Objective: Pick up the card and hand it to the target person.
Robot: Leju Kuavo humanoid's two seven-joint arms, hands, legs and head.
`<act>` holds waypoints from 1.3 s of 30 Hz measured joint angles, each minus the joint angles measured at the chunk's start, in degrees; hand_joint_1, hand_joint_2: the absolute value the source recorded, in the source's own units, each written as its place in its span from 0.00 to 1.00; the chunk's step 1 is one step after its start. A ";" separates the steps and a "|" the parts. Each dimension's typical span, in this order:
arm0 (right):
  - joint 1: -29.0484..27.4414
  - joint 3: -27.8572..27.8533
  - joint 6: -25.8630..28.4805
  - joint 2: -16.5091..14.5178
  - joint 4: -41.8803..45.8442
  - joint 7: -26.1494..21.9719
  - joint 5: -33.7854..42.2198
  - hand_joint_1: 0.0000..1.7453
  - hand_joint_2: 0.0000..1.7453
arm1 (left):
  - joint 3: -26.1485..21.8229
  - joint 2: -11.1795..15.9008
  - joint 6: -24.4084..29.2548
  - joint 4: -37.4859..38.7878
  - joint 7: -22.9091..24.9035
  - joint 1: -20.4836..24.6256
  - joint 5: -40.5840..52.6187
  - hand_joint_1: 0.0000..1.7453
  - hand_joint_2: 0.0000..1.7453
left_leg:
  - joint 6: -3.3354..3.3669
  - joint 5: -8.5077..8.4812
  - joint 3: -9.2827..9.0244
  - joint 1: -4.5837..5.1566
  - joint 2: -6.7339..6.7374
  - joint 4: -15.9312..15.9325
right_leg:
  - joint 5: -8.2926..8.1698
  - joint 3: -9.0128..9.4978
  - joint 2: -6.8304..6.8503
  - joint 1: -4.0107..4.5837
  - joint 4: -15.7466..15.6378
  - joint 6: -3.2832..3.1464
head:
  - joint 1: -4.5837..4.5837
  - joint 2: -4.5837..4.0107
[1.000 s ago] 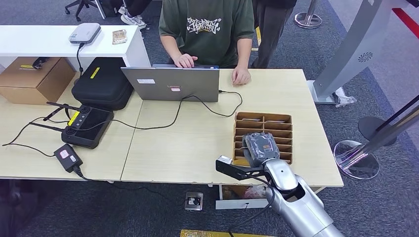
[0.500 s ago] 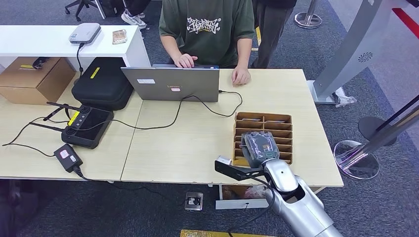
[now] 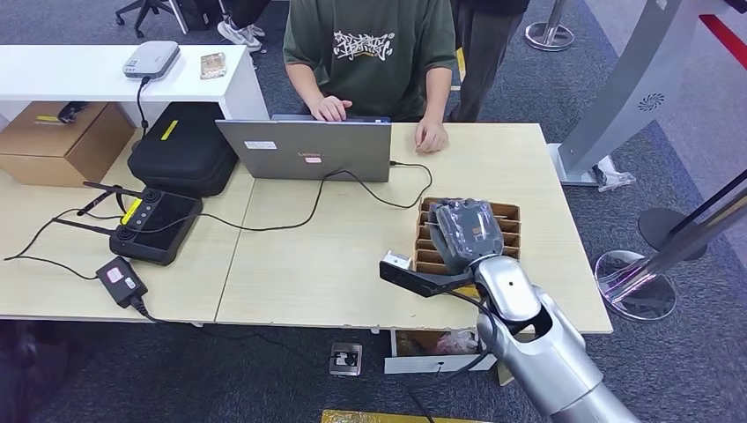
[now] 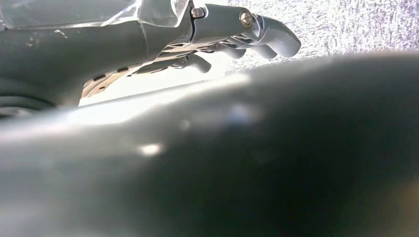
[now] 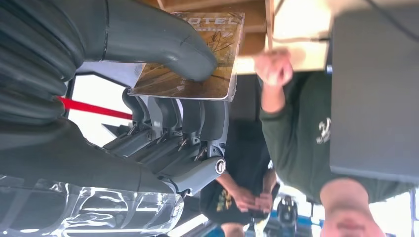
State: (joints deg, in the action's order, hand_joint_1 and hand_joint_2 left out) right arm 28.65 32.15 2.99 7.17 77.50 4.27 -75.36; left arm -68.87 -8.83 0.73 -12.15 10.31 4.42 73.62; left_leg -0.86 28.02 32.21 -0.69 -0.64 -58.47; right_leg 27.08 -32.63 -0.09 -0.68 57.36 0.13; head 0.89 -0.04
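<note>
Across the pale wood-grain desk point(image 3: 352, 256), flat and matte, the person point(image 3: 370, 53) in a dark green printed shirt sits at the far edge behind a grey laptop point(image 3: 304, 150), one hand resting on the desk surface. A brown compartmented organizer point(image 3: 513, 213), rigid-walled with narrow slots, stands on the desk toward the robot's right. Above it hangs the right robot hand point(image 3: 467, 233) on a smooth silver arm.

The right wrist view shows this right robot hand point(image 5: 163, 98) pinching the card point(image 5: 197, 59) between its thick grey thumb and the dark fingers point(image 5: 197, 118) beneath. The card is thin, flat and rectangular with rounded corners, glossy, brown-gold printed, lettered at one end. It appears clear of the organizer slots, held in the air still above the organizer.

The left robot hand point(image 4: 237, 34) shows in its own wrist view with fingers loosely curled and nothing visible in them; whether it counts as open or closed cannot be told.

Judgement: the step in hand is carrying the card toward the person. A glossy card in a thumb pinch may slip, so the grip should be kept firm, the card level, its free lettered end presented forward, and the path kept above the laptop cable point(image 3: 370, 189).
</note>
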 joint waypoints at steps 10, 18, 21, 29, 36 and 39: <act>3.10 0.00 -0.17 1.28 3.51 -0.20 -0.25 0.78 1.00 | 0.00 0.00 -0.29 0.00 -0.68 0.00 -0.34 0.00 0.00 | 0.00 0.00 0.00 0.00 0.00 0.00 | 0.00 0.00 0.00 0.00 0.00 0.00 | 0.01 0.00; 7.36 0.00 -1.17 1.22 3.35 0.60 -0.11 0.84 1.00 | -0.01 -0.04 -0.34 0.00 -1.39 0.02 -0.62 0.00 0.00 | 0.00 0.00 0.02 0.00 0.00 0.00 | 0.00 0.00 0.00 0.00 0.01 0.00 | 0.01 0.00; 9.69 0.00 -1.54 0.69 2.21 0.84 -0.07 0.84 1.00 | 0.00 -0.04 -0.27 0.00 -1.39 0.03 -0.58 0.00 0.00 | 0.00 0.00 0.02 0.00 0.00 0.00 | 0.00 0.00 0.00 0.00 0.01 0.00 | 0.00 0.00; 16.06 0.00 -3.23 -1.97 -2.51 2.32 -0.09 0.86 1.00 | 0.00 -0.04 -0.23 0.00 -1.22 0.09 -0.08 0.00 0.00 | 0.00 0.00 0.02 -0.01 -0.01 0.00 | 0.00 0.00 0.00 0.00 0.01 0.00 | 0.00 0.00; 18.56 0.00 -3.61 -3.58 -5.42 2.57 -0.09 0.86 1.00 | 0.00 -0.07 -0.23 0.00 -0.48 0.15 -0.03 0.00 0.00 | 0.00 0.00 0.02 0.00 -0.01 0.00 | 0.00 0.00 0.01 0.00 0.01 0.00 | 0.01 0.00; 19.03 0.00 -3.62 -3.95 -6.10 2.57 -0.09 0.88 1.00 | 0.00 -0.07 -0.23 0.00 -0.46 0.15 -0.08 0.00 0.00 | 0.00 0.00 0.02 0.00 -0.01 0.00 | 0.00 0.00 0.01 0.00 0.01 0.00 | 0.01 0.00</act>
State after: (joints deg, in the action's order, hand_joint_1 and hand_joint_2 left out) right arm 47.67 32.15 -0.63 3.22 71.40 6.84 -75.45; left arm -68.87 -8.90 0.50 -12.15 9.84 4.58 73.54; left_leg -0.86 28.01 32.23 -0.69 -0.65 -58.47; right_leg 27.08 -32.63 -0.09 -0.68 57.37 0.13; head 0.90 -0.04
